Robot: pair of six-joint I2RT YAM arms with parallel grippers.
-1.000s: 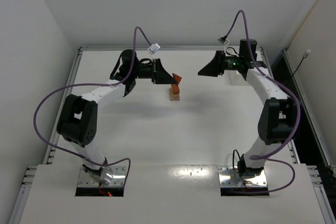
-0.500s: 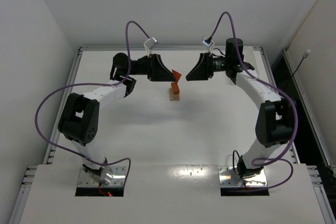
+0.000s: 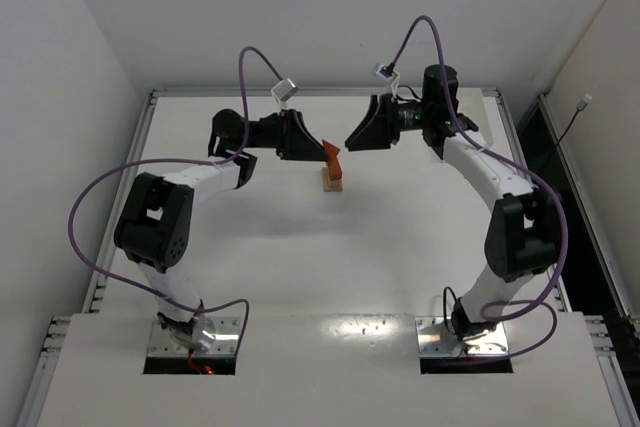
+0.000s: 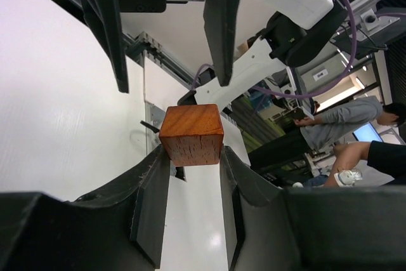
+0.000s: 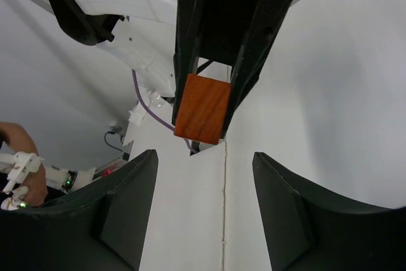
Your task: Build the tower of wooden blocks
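Note:
A reddish-orange wood block (image 4: 191, 134) is pinched between the tips of my left gripper (image 4: 193, 158), which is shut on it. In the top view that block (image 3: 334, 156) hangs in the left gripper (image 3: 327, 153) just above a small tan and orange wood block tower (image 3: 332, 182) on the table. My right gripper (image 3: 350, 139) faces it from the right, open and close to the block without touching it. In the right wrist view the held block (image 5: 203, 108) sits just ahead of the open right gripper (image 5: 204, 172), beyond its fingertips.
The white table (image 3: 330, 267) has raised rails along its back (image 3: 330, 93) and sides. Purple cables (image 3: 255, 67) loop above both arms. The two grippers point at each other over the tower.
The right arm has swung left, bringing its open gripper close to the held block. The left gripper has shifted slightly with the block still in it.

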